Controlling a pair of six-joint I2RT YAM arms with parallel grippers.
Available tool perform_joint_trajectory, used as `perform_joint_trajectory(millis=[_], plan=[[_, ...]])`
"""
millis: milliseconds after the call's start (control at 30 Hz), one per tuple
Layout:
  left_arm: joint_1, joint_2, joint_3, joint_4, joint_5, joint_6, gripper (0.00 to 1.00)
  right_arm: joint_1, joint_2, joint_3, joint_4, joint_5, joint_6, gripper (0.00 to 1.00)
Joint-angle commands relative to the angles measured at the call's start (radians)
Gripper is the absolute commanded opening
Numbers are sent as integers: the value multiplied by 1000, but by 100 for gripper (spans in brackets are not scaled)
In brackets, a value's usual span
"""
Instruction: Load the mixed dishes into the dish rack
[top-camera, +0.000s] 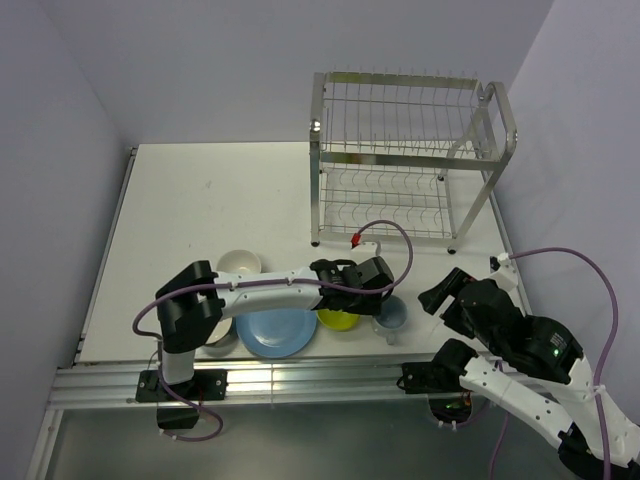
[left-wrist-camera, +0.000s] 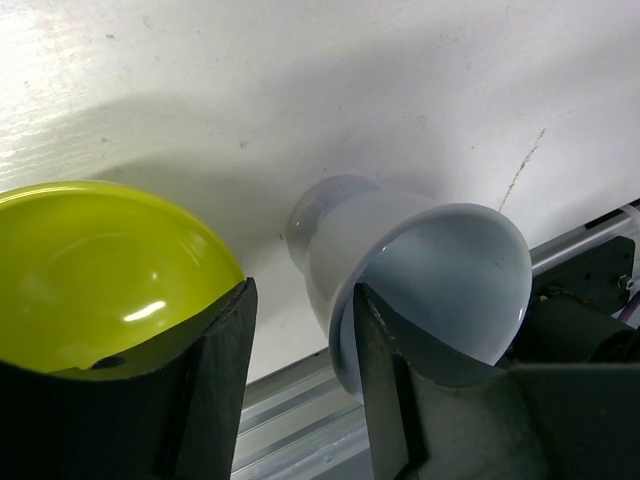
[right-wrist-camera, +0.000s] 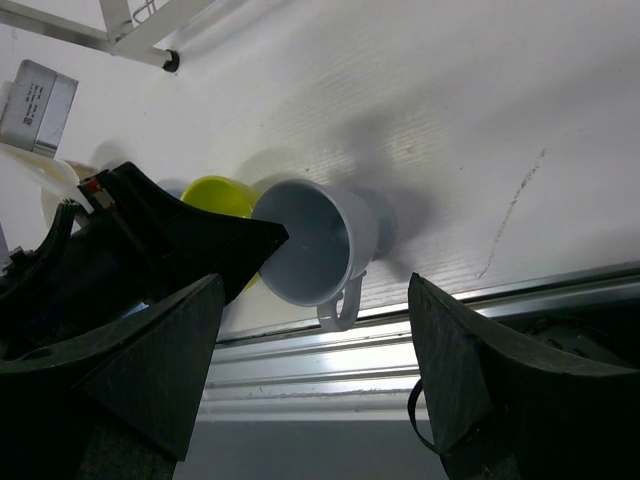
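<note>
The pale blue-grey mug (top-camera: 392, 318) stands near the table's front edge, with the lime-green bowl (top-camera: 338, 321) just to its left. My left gripper (top-camera: 383, 300) is open over the mug's rim. In the left wrist view one finger (left-wrist-camera: 385, 380) is inside the mug (left-wrist-camera: 450, 270) and the other (left-wrist-camera: 225, 380) stands between the mug and the bowl (left-wrist-camera: 90, 270), with a gap to the mug's wall. My right gripper (top-camera: 432, 298) is open and empty, just right of the mug (right-wrist-camera: 310, 255). The blue plate (top-camera: 275, 335), the cream bowl (top-camera: 238, 263) and the partly hidden dark bowl (top-camera: 222, 345) lie to the left.
The dish rack (top-camera: 400, 160) stands at the back right with both shelves bare; its foot shows in the right wrist view (right-wrist-camera: 140, 30). An aluminium rail (top-camera: 300, 380) runs along the table's front edge. My left arm spans over the plate and bowls.
</note>
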Motion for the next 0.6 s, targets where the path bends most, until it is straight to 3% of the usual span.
perform_joint_trajectory(millis=[0, 300, 400, 533, 567], plan=[[-7, 21, 56, 20, 13, 4, 49, 7, -7, 41, -16, 36, 14, 82], [-7, 68, 99, 22, 30, 14, 34, 7, -7, 23, -4, 25, 11, 82], [-7, 71, 99, 34, 42, 20, 24, 7, -7, 31, -3, 20, 7, 82], [-5, 50, 79, 61, 50, 25, 0, 6, -21, 32, 5, 5, -1, 84], [-5, 42, 73, 68, 48, 25, 0, 7, -30, 34, 8, 2, -1, 84]])
